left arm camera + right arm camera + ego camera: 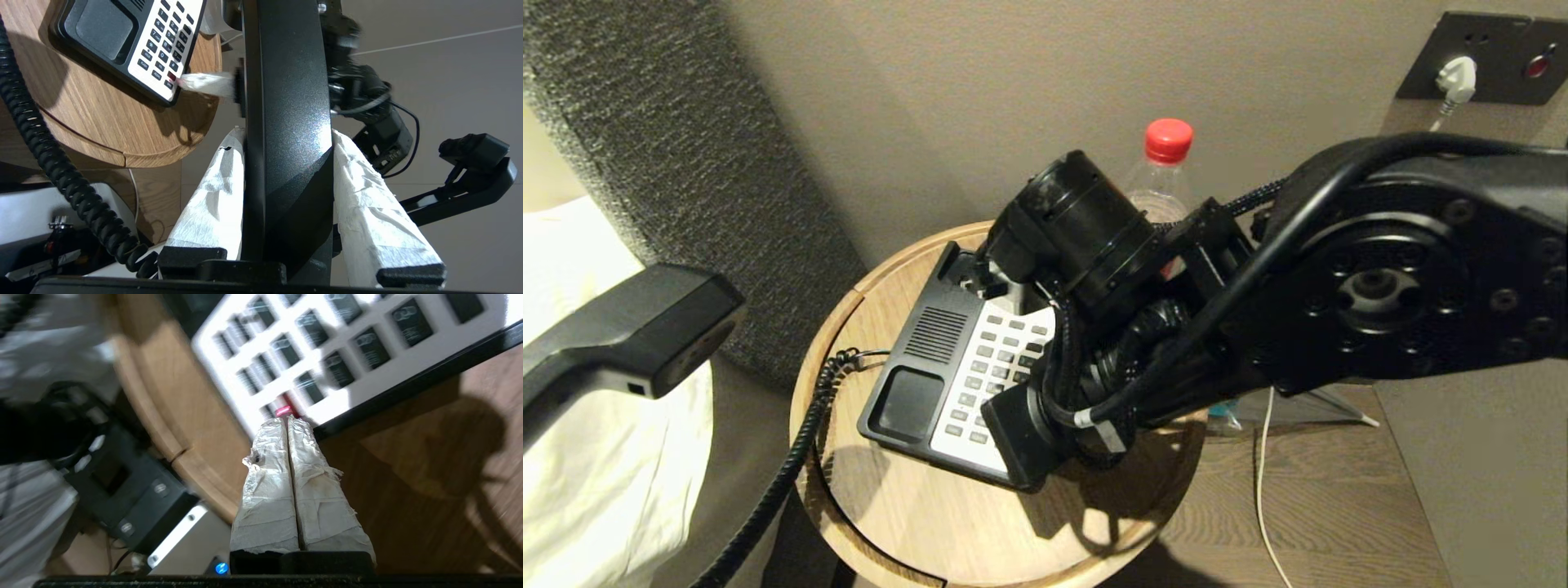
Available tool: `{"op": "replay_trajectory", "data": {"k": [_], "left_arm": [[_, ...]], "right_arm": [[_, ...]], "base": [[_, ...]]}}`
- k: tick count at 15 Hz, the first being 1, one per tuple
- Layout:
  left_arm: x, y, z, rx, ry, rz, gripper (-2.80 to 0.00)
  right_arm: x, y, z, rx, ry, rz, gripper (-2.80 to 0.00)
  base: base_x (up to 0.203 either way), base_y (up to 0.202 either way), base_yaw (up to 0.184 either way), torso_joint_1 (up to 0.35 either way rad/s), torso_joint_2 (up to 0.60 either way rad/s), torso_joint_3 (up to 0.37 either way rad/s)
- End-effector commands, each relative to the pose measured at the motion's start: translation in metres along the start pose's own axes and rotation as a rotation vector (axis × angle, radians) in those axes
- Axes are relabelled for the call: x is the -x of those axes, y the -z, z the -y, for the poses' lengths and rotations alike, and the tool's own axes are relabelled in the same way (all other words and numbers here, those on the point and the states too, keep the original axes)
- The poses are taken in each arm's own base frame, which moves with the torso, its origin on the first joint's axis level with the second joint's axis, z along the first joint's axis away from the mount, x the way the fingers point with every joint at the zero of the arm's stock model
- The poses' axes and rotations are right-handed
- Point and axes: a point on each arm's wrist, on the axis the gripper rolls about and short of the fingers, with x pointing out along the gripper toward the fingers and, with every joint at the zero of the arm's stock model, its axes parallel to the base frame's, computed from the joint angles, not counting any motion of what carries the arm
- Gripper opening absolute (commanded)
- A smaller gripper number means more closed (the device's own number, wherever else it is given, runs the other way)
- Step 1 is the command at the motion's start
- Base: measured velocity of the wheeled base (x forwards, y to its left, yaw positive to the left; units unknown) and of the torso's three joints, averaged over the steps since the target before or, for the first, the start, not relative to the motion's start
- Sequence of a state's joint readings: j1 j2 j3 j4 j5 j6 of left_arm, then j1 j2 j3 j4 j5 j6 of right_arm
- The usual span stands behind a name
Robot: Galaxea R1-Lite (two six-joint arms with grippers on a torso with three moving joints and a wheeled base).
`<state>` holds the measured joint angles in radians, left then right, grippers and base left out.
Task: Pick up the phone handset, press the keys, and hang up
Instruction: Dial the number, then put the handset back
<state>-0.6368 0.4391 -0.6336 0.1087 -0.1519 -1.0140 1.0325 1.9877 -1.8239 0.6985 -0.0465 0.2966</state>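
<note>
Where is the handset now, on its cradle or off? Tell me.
Off. The left gripper holds the phone handset away from the table, and the phone base shows an empty cradle recess.

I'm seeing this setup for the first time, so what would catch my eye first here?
The right arm fills the head view, its right gripper shut, tips at a red key at the corner of the phone base on the round wooden table. Off to the left, the left gripper holds the phone handset lifted, with the coiled cord hanging to the table.
</note>
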Motion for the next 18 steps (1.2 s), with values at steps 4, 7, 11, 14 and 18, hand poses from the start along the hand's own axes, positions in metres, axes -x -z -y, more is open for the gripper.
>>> {"op": "replay_trajectory", "data": {"k": [4, 7, 11, 14, 18], "left_arm": [[-0.003, -0.001, 0.000, 0.005, -0.011, -0.010, -2.80], [-0.007, 0.001, -0.002, 0.006, -0.023, -0.036, -2.80], [-0.018, 0.002, -0.006, 0.013, -0.042, -0.110, -2.80], [-0.029, 0.002, -0.008, -0.021, -0.097, -0.162, -2.80], [-0.049, 0.005, -0.019, -0.123, -0.240, -0.275, -2.80]], "right_arm": [[0.033, 0.000, -0.008, 0.008, -0.040, 0.059, -2.80], [0.053, 0.002, -0.005, -0.006, -0.041, 0.078, -2.80], [0.085, 0.004, -0.001, -0.047, -0.052, 0.124, -2.80], [0.110, 0.007, 0.006, -0.064, -0.038, 0.154, -2.80], [0.143, 0.012, 0.019, -0.090, -0.016, 0.206, -2.80]], "base": [[0.000, 0.000, 0.000, 0.000, 0.00, 0.000], [0.000, 0.000, 0.000, 0.000, 0.00, 0.000], [0.000, 0.000, 0.000, 0.000, 0.00, 0.000], [0.000, 0.000, 0.000, 0.000, 0.00, 0.000], [0.000, 0.000, 0.000, 0.000, 0.00, 0.000]]}}
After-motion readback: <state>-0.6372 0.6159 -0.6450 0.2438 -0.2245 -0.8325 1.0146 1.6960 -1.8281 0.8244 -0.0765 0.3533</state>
